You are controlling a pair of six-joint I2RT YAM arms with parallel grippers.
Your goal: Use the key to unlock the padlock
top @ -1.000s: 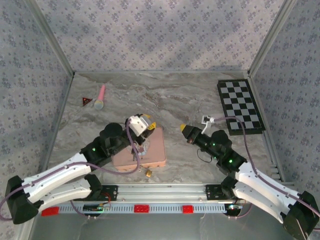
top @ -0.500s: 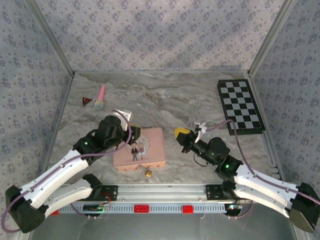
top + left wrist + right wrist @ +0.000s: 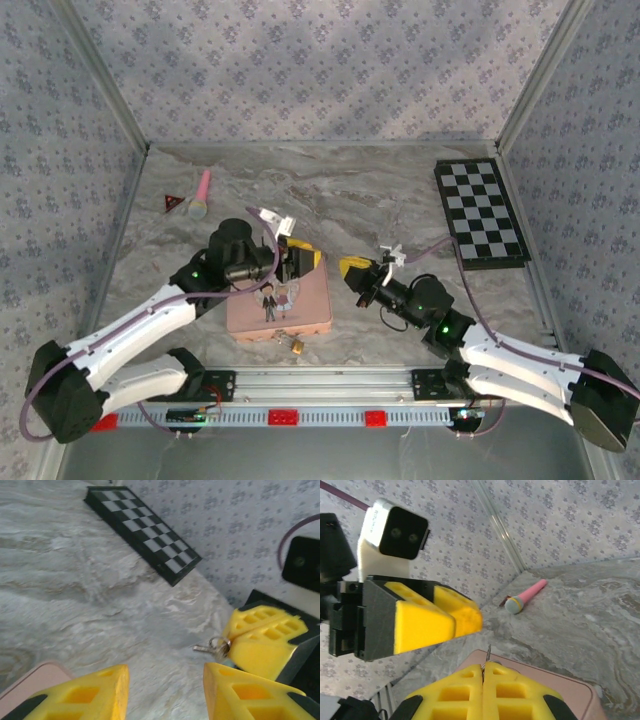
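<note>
Pinching the key [image 3: 213, 647] at centre frame, the right gripper [image 3: 348, 268] faces the partly open left gripper [image 3: 304, 258], where so thin a hold could let it slip during any handover.

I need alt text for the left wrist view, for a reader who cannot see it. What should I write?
The right pincer, shut, holds a small key on a ring just beyond the open left pincer. A marbled table lies beneath, with the corner of a pink tin at lower left and a chessboard at the top.
</note>
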